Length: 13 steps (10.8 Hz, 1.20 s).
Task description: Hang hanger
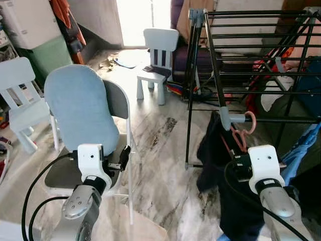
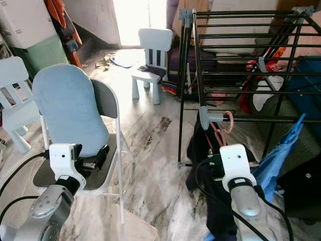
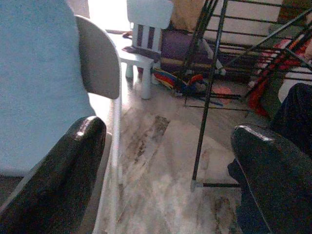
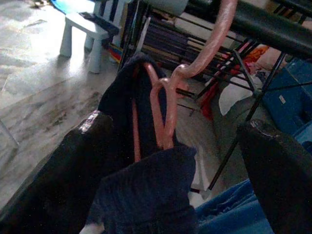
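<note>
Pink plastic hanger [image 4: 168, 105] carrying a dark navy garment [image 4: 141, 195], hook already curled over the lower black rail of the black metal drying rack [image 1: 261, 55], beside its grey corner joint. Long axis hanging downward from the rail, straight ahead of the right hand [image 4: 170, 175]. Fingers spread wide either side of the hanger neck, probably clear of it, though the cloth hides any contact. Left hand [image 3: 165, 175] likewise parted, idle, farther off by the grey folding chair with pale blue cushion [image 1: 83, 118].

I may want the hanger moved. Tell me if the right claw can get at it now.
Probably yes. The right claw is open, with the pink hanger hooked on the rack bar right between its fingers; only the dark garment crowds it.
</note>
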{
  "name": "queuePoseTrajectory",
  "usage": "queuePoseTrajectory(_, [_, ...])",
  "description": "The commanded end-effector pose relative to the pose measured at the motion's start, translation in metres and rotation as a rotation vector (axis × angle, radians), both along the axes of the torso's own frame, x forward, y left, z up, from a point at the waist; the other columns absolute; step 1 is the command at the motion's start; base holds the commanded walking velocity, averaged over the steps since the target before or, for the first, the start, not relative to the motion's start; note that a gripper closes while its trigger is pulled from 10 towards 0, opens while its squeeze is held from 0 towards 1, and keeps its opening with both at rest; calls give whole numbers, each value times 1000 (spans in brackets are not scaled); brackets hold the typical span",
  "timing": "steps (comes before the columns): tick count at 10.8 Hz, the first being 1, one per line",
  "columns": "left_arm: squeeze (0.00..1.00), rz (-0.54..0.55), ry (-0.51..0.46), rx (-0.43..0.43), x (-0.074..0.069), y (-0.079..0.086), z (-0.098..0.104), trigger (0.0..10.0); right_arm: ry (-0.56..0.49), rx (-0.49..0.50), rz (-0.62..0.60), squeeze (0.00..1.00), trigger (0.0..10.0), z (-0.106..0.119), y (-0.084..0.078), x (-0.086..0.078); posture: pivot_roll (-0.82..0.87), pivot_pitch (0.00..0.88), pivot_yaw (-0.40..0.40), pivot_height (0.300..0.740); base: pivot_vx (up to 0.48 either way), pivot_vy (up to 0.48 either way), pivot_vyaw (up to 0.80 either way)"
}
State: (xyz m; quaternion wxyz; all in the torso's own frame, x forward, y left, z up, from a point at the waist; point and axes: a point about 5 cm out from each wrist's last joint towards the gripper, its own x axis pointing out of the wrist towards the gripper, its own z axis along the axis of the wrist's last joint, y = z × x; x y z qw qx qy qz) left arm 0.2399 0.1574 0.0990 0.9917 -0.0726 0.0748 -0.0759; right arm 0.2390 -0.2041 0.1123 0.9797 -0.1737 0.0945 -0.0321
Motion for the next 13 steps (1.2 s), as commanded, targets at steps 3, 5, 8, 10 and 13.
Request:
queuePoseTrajectory(3, [0, -52, 26, -18, 0, -4, -1, 10000, 0, -9, 1, 0, 10000, 1, -3, 2, -234, 0, 51, 740, 0, 0, -800])
queuePoseTrajectory(5, [0, -49, 38, -13, -1, -6, -3, 10000, 10, -5, 10, 0, 10000, -2, -1, 1, -233, 0, 49, 740, 0, 0, -291])
queuePoseTrajectory(8, [0, -35, 39, -22, -1, -4, -1, 10000, 10, -1, 11, 0, 10000, -1, 0, 1, -233, 0, 46, 740, 0, 0, 0])
queuePoseTrajectory(10, [0, -33, 45, -15, 0, -4, -3, 10000, 17, 2, 12, 0, 10000, -2, 1, 3, -232, 0, 43, 740, 0, 0, 0])
queuePoseTrajectory(13, [0, -56, 55, -27, 1, -7, -4, 10000, 95, 8, -5, 0, 10000, -13, -3, -1, -236, 0, 46, 740, 0, 0, 0])
